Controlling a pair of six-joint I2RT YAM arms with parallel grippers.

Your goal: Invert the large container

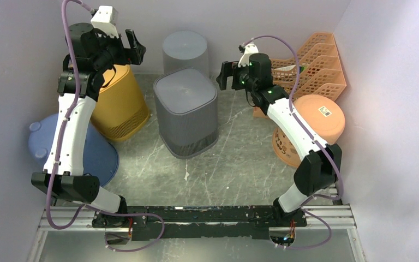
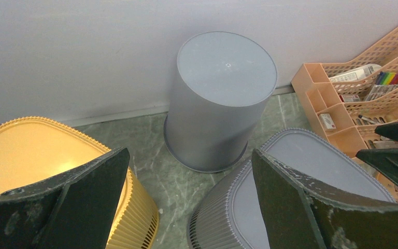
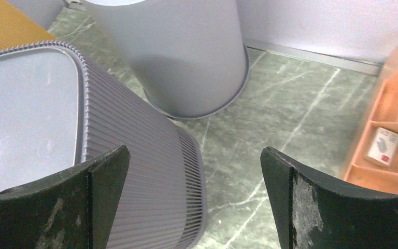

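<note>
— Where's your big bin (image 1: 186, 112)?
— Just in front of the round bin (image 1: 184, 52), base up; flip looks done.
— Grippers?
— Your left gripper (image 1: 133, 48) and right gripper (image 1: 226, 75) both spread wide, empty.

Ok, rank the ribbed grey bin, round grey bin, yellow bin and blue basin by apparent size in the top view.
1. Ribbed grey bin.
2. Yellow bin and blue basin: unrankable, the left arm covers part of each.
3. Round grey bin, though it sits farthest back.
</note>
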